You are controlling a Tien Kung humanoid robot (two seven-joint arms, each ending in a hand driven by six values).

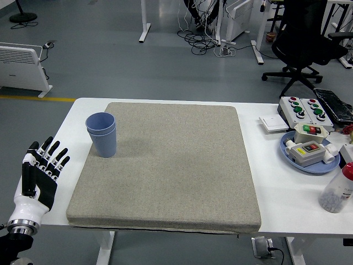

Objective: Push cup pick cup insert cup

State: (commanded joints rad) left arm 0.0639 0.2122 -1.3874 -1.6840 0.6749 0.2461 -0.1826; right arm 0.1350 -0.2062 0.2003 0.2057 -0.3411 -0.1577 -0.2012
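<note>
A robotics lab, clearly. Button control boxes [303, 108] crowd the white table [287, 199]; loose cables [201, 38] trail across the grey floor.

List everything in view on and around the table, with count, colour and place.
Blue plastic cups: two nested, upright, far-left of mat.
Grey-beige textured mat: one, covering table's middle.
White table: one, under everything.
Blue round plate: one, right side, holding grey button boxes.
White push-button control boxes: two, far right.
Clear bottle with red cap: one, right edge.
Black office chair: one, beyond table.
Left hand: black-and-white, fingers spread, at table's left edge, holding nothing.
</note>
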